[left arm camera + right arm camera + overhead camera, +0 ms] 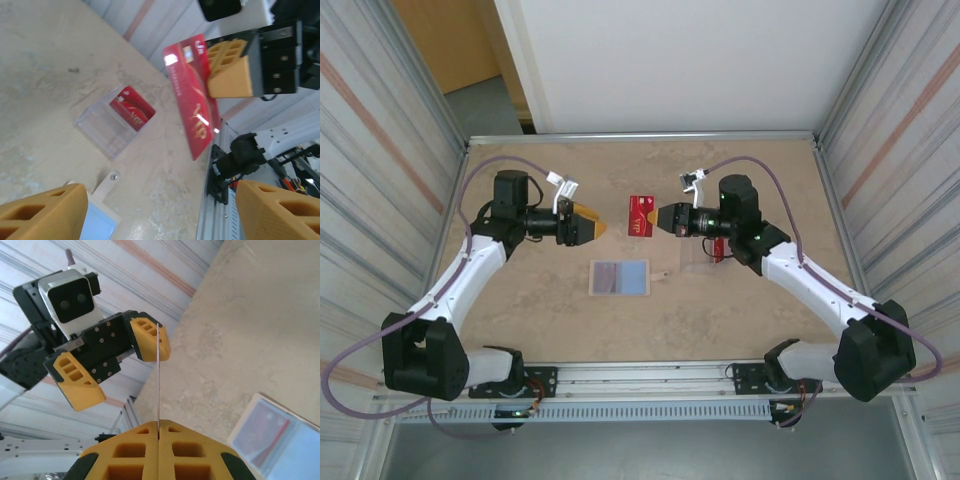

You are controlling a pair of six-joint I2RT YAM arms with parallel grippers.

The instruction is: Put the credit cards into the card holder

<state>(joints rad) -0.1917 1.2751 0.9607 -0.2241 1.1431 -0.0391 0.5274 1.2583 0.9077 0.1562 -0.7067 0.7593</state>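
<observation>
Our right claw pinches a red card aloft; our left claw stands spread. A second card seems already in the card holder; a third card waits in the clear case.

Two arms are bending in and pointing at each other.
The left gripper is holding its fingers wide apart, and the right gripper is pinching a credit card tight, up in the air.
</observation>
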